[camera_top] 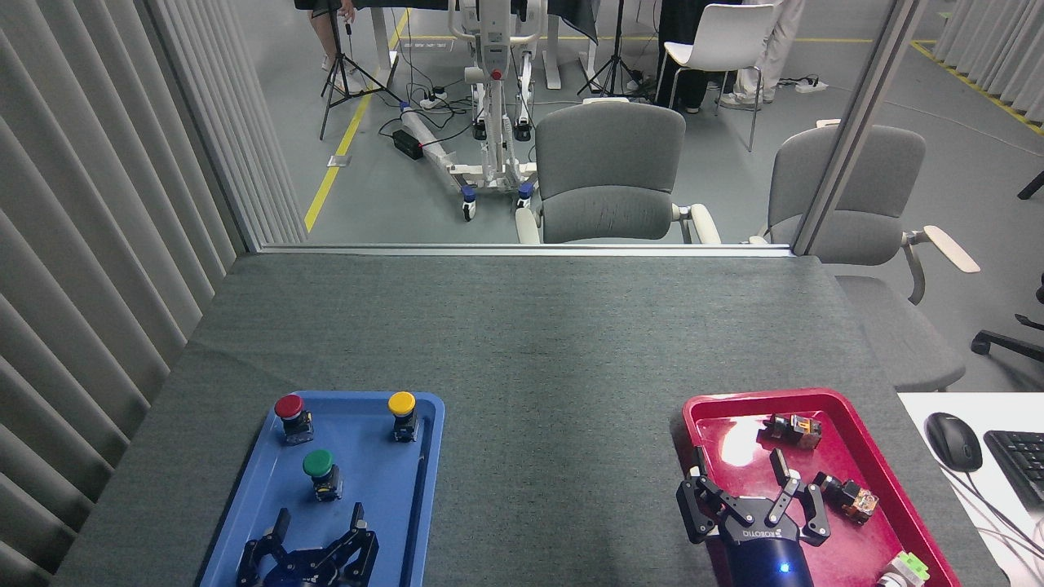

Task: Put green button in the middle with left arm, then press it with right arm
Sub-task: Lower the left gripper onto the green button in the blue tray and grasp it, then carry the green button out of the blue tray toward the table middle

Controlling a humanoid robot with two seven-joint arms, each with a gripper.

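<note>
So the left claw (318, 520) sits low at the near end of the blue tray (428, 456), fingers spread apart and holding nothing. The green button (319, 469) stands upright just ahead of it, on the tray floor, lined up roughly with the gap between the fingers but not touching either one. It's clear of the claw, with bare blue tray between them.

Further ahead of that claw, near the tray's far edge, there's a red button (290, 412) off to the left and a yellow button (401, 409) off to the right, both upright, and the green one sits between and nearer than those two.

Over on the other side, the right claw (738, 483) hangs above the near half of the red tray (816, 395), fingers splayed wide too, nothing in them. A small dark switch part lies just to its right, and another sits a bit ahead and right of it. A little white and green piece (905, 568) is near the tray's bottom right corner.

Between the two claws and stretching away from both is the middle (555, 359), dark grey cloth. The green button is well to the left of it, on the tray.
</note>
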